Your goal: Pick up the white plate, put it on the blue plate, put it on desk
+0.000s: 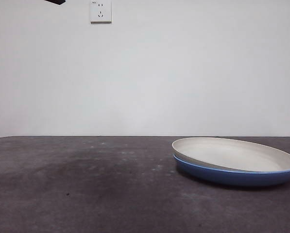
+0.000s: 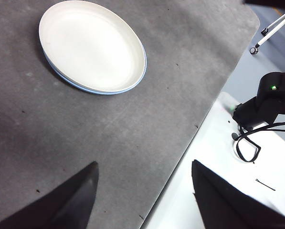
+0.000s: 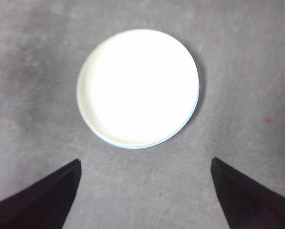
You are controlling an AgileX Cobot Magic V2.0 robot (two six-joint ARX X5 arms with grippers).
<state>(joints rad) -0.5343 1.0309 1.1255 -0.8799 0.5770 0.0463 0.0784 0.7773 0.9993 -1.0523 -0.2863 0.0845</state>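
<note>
The white plate (image 1: 234,154) is seen nested inside the blue plate (image 1: 232,176), both resting on the dark grey surface (image 1: 86,184) with their open faces turned upward. Being round, neither plate shows a long axis. The white plate is slightly offset and tilted in the blue one, so that a thin blue edge (image 3: 190,119) is exposed along one side only, and its rim is lifted a little above the blue rim on the side toward the wall socket (image 1: 100,10). The stack is set well apart from the socket, low and to its right in the front view.

The right gripper (image 3: 144,191) is held above the stack, pointing down at it on a slant, with its fingers spread wide and touching nothing. The left gripper (image 2: 144,191) is held high and off to one side of the stack, near the surface's edge, its fingers likewise parted and empty. A black tip (image 1: 55,2) is seen beside the socket.
</note>
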